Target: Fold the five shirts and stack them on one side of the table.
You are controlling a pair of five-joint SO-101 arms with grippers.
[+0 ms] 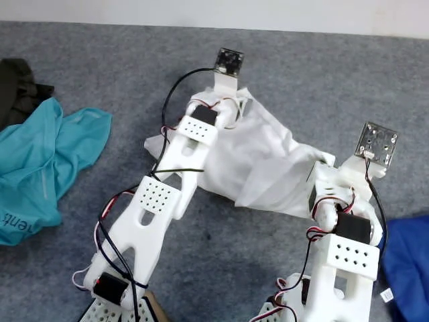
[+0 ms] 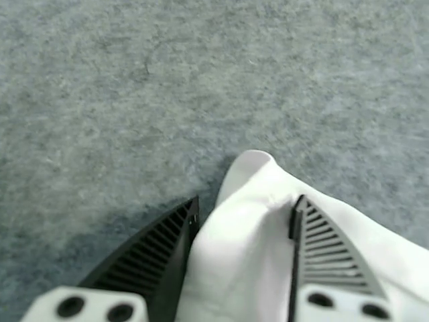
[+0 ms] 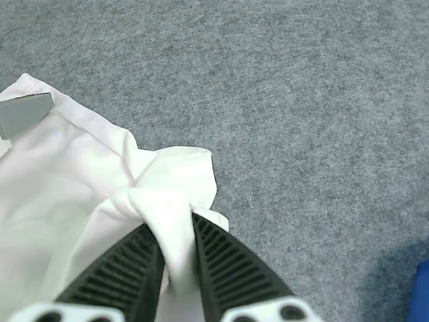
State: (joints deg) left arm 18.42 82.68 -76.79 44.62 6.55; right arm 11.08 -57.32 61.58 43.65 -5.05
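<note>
A white shirt lies crumpled in the middle of the grey carpeted table, between the two arms. My left gripper is at the shirt's far edge. In the left wrist view the left gripper is closing on a thick fold of the white shirt. My right gripper is at the shirt's right corner. The right wrist view shows the right gripper pinched tight on a thin fold of the white shirt. A finger of my left gripper shows on the shirt.
A teal shirt lies rumpled at the left edge, with a dark garment behind it. A blue shirt sits at the right edge, and a corner of it shows by the right gripper. Bare carpet stretches along the far side.
</note>
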